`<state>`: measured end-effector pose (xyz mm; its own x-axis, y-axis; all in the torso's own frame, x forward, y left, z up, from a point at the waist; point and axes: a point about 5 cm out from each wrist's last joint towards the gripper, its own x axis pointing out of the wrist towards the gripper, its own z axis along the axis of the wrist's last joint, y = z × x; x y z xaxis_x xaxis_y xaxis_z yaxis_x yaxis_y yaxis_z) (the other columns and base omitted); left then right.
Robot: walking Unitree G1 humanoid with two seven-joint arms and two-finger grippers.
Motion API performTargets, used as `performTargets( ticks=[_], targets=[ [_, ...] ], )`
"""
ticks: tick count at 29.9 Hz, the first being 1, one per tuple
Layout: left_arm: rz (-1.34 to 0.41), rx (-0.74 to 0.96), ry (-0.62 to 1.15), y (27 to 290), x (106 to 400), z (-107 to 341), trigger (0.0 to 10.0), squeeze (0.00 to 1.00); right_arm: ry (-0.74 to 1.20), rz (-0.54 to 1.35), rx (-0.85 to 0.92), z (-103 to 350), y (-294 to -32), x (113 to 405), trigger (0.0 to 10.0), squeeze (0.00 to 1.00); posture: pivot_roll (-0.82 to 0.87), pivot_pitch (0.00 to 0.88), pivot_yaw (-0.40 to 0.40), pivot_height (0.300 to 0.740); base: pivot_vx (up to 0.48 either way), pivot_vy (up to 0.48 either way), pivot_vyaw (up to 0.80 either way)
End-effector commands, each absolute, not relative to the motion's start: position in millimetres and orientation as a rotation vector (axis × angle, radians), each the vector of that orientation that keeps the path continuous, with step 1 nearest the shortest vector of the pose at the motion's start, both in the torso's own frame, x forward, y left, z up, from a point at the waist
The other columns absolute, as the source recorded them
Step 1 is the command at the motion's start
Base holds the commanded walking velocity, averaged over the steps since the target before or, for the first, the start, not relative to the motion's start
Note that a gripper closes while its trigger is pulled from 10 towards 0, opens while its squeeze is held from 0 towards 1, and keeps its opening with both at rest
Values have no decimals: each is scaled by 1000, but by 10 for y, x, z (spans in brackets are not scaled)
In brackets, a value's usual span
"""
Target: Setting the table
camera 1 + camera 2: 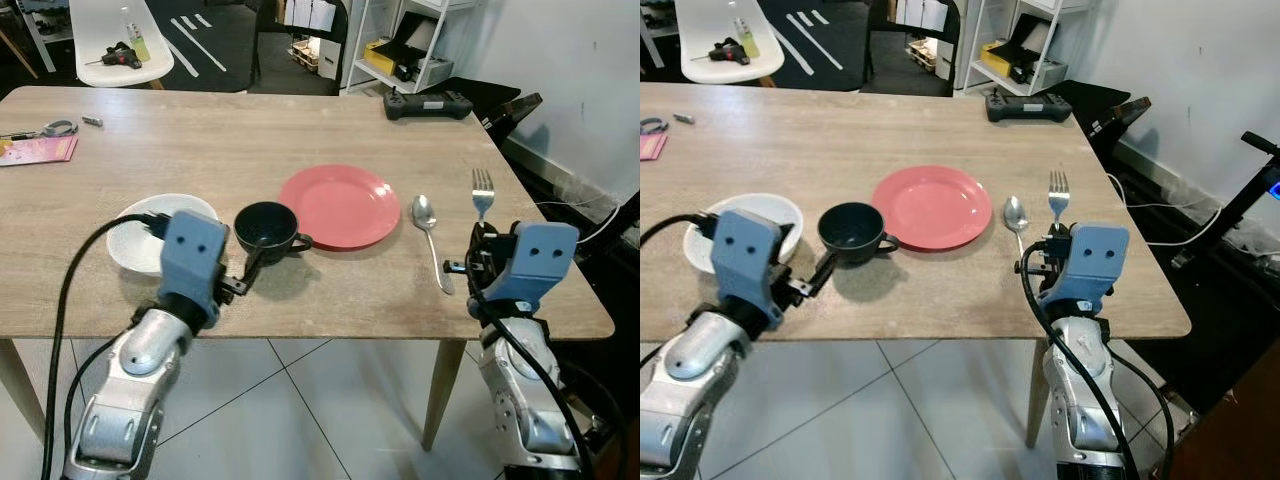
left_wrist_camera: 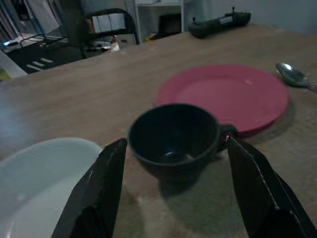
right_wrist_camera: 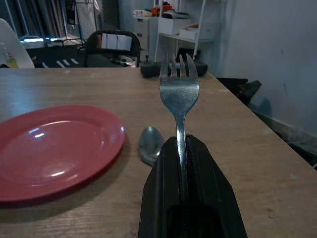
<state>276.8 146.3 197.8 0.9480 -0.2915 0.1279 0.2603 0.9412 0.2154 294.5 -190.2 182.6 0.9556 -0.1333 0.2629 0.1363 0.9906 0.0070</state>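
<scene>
**A:** From the head views, where does the setting stand?

**B:** The red plate [image 1: 340, 206] and spoon [image 1: 430, 237] lie on the desk [image 1: 250, 140]. The right tool [image 1: 478, 250] carries the fork [image 1: 483, 192] just right of the spoon, so I judge placing it is the step in hand. The left tool [image 1: 243, 275] reaches toward the dark cup [image 1: 267, 229], beside the white bowl [image 1: 150, 232].

**A:** The left wrist view?

**B:** Its fingers [image 2: 99, 193] are spread wide with the cup between them, untouched, its handle toward the plate.

**A:** The right wrist view?

**B:** The fingers are clenched on the fork's handle, tines up and forward. Next: lower it flat beside the spoon, then release.
</scene>
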Motion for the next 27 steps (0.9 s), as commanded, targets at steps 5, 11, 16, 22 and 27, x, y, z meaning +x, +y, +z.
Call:
performTargets(
  ticks=[5, 11, 16, 22, 27],
  targets=[
    [-267, 154, -121, 1432, 2789, 1896, 10000, 0, -242, -155, -7, 1762, -1940, 2920, 10000, 0, -19, 47, 38, 740, 0, 0, 0],
    [-256, 152, -126, 1419, 2791, 1883, 10000, 0, -240, -154, -6, 1751, -1933, 2925, 10000, 0, -17, 44, 37, 740, 0, 0, 0],
    [-247, 131, -118, 1402, 2784, 1860, 10000, 0, -239, -155, -5, 1746, -1938, 2931, 10000, 0, -17, 43, 37, 740, 0, 0, 0],
    [-248, 129, -116, 1384, 2779, 1844, 10000, 0, -236, -155, -7, 1740, -1938, 2930, 10000, 0, -17, 43, 37, 740, 0, 0, 0],
    [-247, 126, -115, 1373, 2781, 1833, 10000, 0, -234, -158, -7, 1731, -1944, 2927, 10000, 0, -17, 43, 37, 740, 0, 0, 0]
  ],
)
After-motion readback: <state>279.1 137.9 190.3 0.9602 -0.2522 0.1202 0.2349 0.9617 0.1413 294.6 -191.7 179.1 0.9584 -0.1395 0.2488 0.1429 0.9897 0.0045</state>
